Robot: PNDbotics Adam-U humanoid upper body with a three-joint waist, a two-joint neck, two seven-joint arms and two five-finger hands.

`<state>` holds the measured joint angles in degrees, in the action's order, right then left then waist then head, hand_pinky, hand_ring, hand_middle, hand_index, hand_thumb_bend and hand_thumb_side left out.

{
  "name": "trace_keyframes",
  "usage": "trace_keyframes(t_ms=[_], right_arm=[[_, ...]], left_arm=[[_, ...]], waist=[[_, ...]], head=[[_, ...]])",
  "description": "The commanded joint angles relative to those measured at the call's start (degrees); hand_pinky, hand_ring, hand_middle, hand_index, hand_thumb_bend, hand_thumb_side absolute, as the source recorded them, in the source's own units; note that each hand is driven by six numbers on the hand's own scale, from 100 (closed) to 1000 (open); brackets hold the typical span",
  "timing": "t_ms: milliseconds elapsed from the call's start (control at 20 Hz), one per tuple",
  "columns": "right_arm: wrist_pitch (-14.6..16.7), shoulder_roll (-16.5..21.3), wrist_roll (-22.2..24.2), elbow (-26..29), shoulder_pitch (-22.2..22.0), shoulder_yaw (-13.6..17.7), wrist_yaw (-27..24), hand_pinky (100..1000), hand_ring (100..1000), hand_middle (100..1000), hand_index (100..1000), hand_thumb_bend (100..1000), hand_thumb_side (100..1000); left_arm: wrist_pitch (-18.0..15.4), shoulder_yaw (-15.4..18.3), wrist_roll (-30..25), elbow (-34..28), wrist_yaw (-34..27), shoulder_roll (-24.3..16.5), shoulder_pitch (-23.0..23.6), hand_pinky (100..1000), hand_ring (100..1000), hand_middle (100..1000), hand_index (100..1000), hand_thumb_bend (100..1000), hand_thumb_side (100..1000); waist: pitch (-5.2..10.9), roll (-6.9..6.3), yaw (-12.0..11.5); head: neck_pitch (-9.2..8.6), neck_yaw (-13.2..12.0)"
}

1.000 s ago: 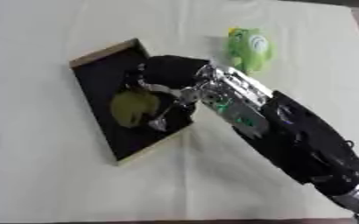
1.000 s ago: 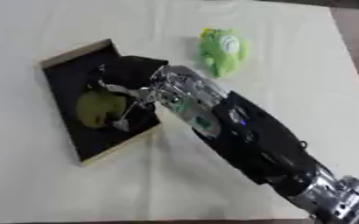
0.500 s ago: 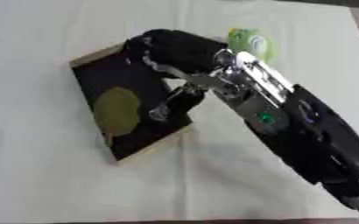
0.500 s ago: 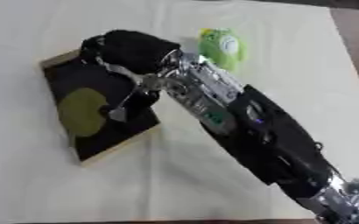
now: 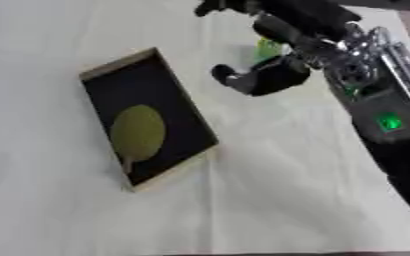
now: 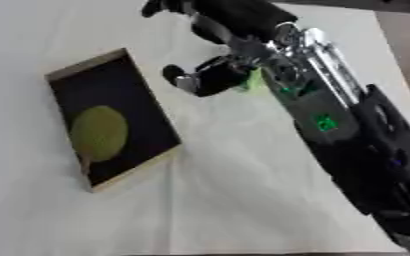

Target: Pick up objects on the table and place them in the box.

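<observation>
Reaching in from the right side, the robot's right hand [image 5: 274, 75] hangs above the white tablecloth [image 5: 270, 190], to the right of the box [image 5: 130, 70] and clear of it. Its thumb juts out toward the box and its fingers look spread and relaxed, with nothing visible between them, so the hand appears released and empty; blur makes the finer finger positions hard to read. The box is a shallow tray with pale wooden walls and a black floor, lying askew on the cloth. Inside it, on the black floor toward the nearer half, lies a plump olive-green object [image 5: 138, 132] with a rounded outline and a thin stem-like tip pointing to the near wall. Beyond the hand, a bright green object [image 6: 254, 80] sits on the cloth, mostly hidden behind the hand and forearm, so only a sliver of it shows. The left hand appears in neither view.
</observation>
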<state>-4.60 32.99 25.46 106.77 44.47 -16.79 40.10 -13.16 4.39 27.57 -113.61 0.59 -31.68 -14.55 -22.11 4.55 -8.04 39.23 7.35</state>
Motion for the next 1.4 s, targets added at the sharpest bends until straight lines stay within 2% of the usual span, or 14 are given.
trace_keyframes(t_ms=[50,250,550,900,1000,1050,1400], right_arm=[[-0.82,4.80,-0.26,-1.49,-0.04,2.65,-0.56,911,829,810,862,362,142],[-0.76,7.16,-0.58,-6.18,-0.57,3.70,1.45,913,845,831,869,391,170],[0.51,7.31,-0.96,-13.10,-0.09,3.50,3.82,917,861,851,882,400,247],[1.68,4.64,-2.21,-24.23,3.73,3.24,8.26,918,873,864,889,410,290],[1.80,3.57,-3.13,-28.02,5.20,3.35,9.71,918,877,861,889,415,264],[1.83,3.00,-3.53,-29.92,5.86,3.46,10.76,918,877,863,889,436,293],[2.69,0.06,-4.96,-40.43,8.80,4.61,16.78,914,881,860,891,460,322]], left_arm=[[-0.06,0.54,0.15,-0.98,0.35,-0.82,-0.21,727,807,825,851,515,681],[-0.07,0.57,0.18,-0.98,0.39,-0.85,-0.18,727,807,825,851,514,682],[-0.08,0.47,0.14,-0.98,0.33,-0.75,-0.35,727,808,826,851,512,682],[-0.09,0.34,0.00,-0.98,0.20,-0.54,-0.49,726,808,827,851,509,683],[-0.10,0.31,-0.02,-0.98,0.14,-0.43,-0.57,726,808,827,851,509,683],[-0.11,0.26,-0.06,-0.98,0.11,-0.38,-0.65,726,809,827,851,508,683],[-0.27,0.10,-0.20,-0.98,-0.04,-0.14,-0.94,725,809,827,849,508,683]], waist=[[1.19,-0.63,0.15],[0.91,-0.92,0.22],[0.57,-1.14,0.30],[0.21,-1.22,-0.10],[0.04,-1.20,-0.28],[-0.07,-1.17,-0.39],[-0.90,-0.91,-1.09]], head=[[-0.42,-0.03],[-0.42,0.43],[-0.54,1.15],[-1.08,1.75],[-1.34,1.94],[-1.48,2.04],[-1.91,2.54]])
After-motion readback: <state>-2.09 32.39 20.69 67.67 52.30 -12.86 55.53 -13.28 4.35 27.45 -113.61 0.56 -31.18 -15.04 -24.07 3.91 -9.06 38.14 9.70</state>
